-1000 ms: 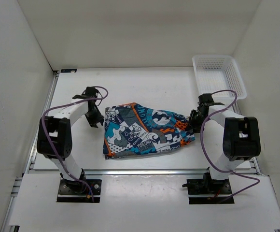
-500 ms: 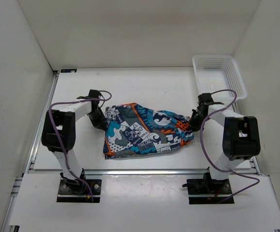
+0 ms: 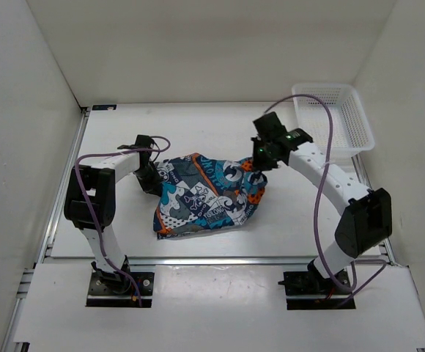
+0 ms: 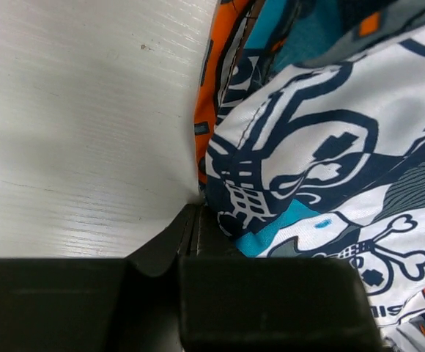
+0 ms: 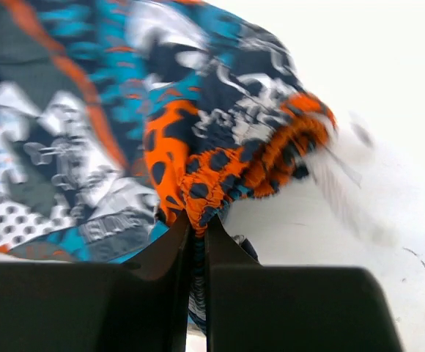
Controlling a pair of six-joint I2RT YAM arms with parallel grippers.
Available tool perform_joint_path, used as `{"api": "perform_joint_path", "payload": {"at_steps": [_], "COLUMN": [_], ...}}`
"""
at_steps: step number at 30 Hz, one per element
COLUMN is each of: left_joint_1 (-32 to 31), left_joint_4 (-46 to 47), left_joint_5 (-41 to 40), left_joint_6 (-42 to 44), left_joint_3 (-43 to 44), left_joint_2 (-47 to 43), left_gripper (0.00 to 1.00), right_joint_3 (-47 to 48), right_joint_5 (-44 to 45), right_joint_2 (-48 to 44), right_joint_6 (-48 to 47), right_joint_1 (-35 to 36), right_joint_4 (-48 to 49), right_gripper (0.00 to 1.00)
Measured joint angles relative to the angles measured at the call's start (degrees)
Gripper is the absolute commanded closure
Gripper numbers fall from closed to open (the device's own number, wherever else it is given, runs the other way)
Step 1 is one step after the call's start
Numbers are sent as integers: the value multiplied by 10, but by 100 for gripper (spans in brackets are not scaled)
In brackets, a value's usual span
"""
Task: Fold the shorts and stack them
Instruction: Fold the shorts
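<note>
Pinching a gathered fold of orange, navy-dotted cloth, the right gripper [image 5: 196,229] has its two fingers pressed almost flat together. That detail shows only in the right wrist view. From above, the right gripper [image 3: 258,164] is plainly visible, holding up the right end of the shorts [image 3: 205,202]. The wrist view also shows that pinched end of the shorts [image 5: 73,147] held clear of the white table [image 5: 388,88], though the picture is smeared.

The left gripper [image 4: 190,233] also has its fingers drawn together, and the skull-printed edge of the shorts [image 4: 308,169] runs into the seam between them and drapes over one finger. In the top view the left gripper [image 3: 154,181] sits low at the shorts' left edge.

Only the overhead camera takes in the whole garment, a rumpled heap mid-table [image 3: 220,125] between the arms, and a white basket [image 3: 333,110] at the far right corner, well apart from it.
</note>
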Motion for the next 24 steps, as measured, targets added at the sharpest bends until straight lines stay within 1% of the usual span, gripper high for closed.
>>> {"api": "perform_joint_path", "payload": {"at_steps": [2,7,12,15,17,24], "left_joint_1": [0,0,0,0,0,0], "left_joint_4": [0,1,2,2,2,2], "left_joint_5": [0,1,1,1,1,2], "left_joint_6": [0,0,0,0,0,0], "left_joint_3": [0,0,0,0,0,0], "left_joint_2": [0,0,0,0,0,0], "left_gripper": [90,90,90,90,90,90], "right_joint_3": [69,250,371,418,432,474], "right_joint_5": [31,85,103,103,100,79], "right_joint_2": [22,138,266,327,351,379], "right_joint_6": [11,28,37,42,42,44], "right_joint_1": [58,184,268,297,306,311], "right_joint_4": [-28,-70,-95,-102,-105,-109], "right_gripper": [100,100,100,100,100,100]}}
